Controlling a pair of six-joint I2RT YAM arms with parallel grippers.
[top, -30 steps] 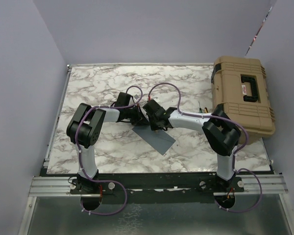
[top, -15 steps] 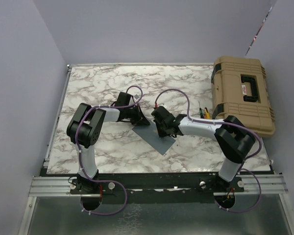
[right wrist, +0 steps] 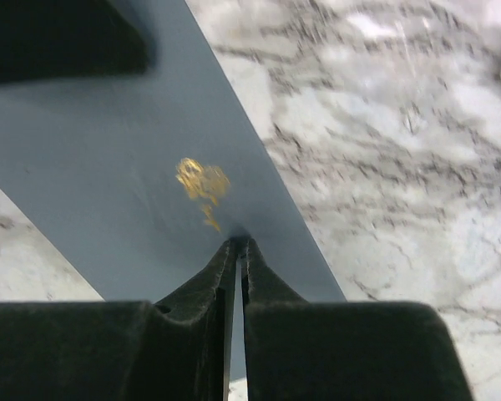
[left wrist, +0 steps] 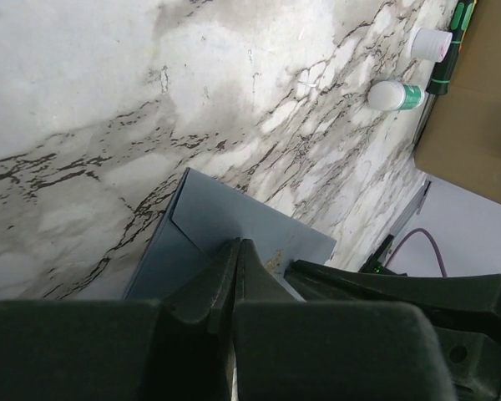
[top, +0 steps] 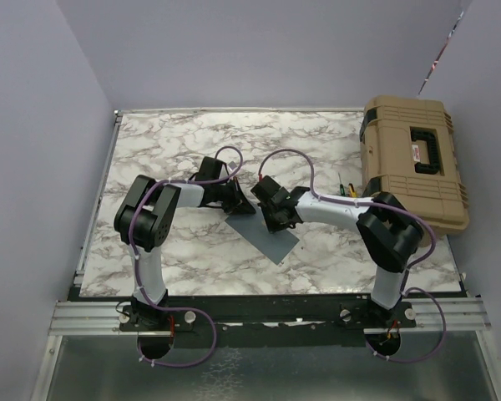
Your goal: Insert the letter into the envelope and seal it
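Envelope lies flat on the marble table, between my two claws. My left gripper is pinched together, its tips resting on the blue-grey paper near a diagonal crease. My right gripper is closed too, with only a hairline slit showing, its tips pressing just below a gold mark.

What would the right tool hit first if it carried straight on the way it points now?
The envelope. In the right wrist view the right tool, shut, points at the blue-grey paper just beside its gold mark, with its tips seemingly touching the surface, though depth is hard to judge.
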